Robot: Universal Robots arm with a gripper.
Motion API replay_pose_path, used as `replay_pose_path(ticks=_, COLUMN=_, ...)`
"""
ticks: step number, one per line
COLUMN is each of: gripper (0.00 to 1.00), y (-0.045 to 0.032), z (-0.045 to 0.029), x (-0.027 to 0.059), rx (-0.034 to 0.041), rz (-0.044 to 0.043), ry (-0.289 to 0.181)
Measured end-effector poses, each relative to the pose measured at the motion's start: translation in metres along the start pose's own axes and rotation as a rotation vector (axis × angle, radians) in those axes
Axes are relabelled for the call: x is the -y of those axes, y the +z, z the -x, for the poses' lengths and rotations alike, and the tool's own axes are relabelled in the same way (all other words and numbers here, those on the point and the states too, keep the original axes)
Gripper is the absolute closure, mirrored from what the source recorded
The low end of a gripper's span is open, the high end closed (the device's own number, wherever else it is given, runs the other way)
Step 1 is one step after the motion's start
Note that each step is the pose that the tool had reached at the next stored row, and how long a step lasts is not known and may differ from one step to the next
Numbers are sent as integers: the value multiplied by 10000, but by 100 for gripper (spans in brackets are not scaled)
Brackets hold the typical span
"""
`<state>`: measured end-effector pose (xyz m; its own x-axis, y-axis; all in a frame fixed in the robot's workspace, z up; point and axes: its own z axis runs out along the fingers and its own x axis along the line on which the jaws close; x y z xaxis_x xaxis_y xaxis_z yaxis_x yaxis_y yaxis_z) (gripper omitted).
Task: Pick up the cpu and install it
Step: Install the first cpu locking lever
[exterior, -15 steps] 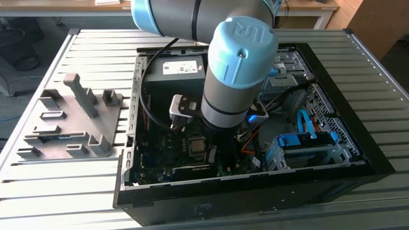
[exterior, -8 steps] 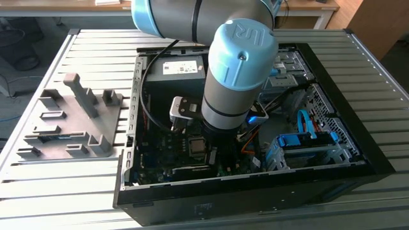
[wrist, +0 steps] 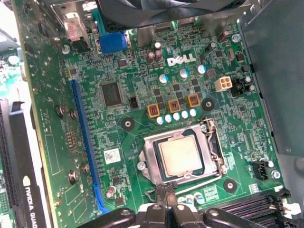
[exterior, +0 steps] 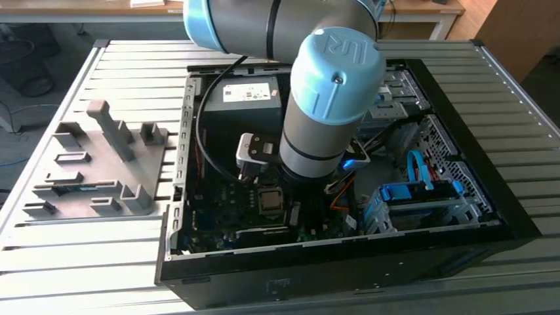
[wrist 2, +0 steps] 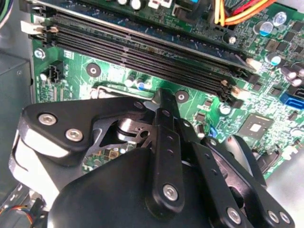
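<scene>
One cpu (wrist: 181, 154) seated in one socket (wrist: 148, 151).

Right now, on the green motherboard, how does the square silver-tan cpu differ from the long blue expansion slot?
The square silver-tan cpu is compact, metallic and dull; the long blue expansion slot is a narrow plastic strip running far along the board. The cpu lies inside a metal socket frame, while the slot holds a graphics card. The cpu is close to the claw; the slot lies further aside. Both sit flat on the green motherboard.
</scene>
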<state>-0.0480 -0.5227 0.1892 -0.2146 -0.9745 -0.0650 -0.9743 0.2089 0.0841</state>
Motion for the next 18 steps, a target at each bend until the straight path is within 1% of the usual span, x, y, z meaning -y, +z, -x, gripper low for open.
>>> replay_pose_path(ticks=3, gripper=90, y=7, z=3, x=4, rx=2, rz=1, ry=0)
replay_pose_path(ticks=8, gripper=90, y=10, z=12, x=39, rx=4, rz=-1, ry=-1)
replay_pose_path(ticks=10, gripper=90, y=10, z=29, x=42, rx=-3, rz=0, ry=0)
replay_pose_path(ticks=13, gripper=90, y=18, z=93, x=30, rx=-16, rz=-4, ry=-1)
replay_pose_path(ticks=18, gripper=90, y=19, z=94, x=19, rx=-21, rz=-11, ry=1)
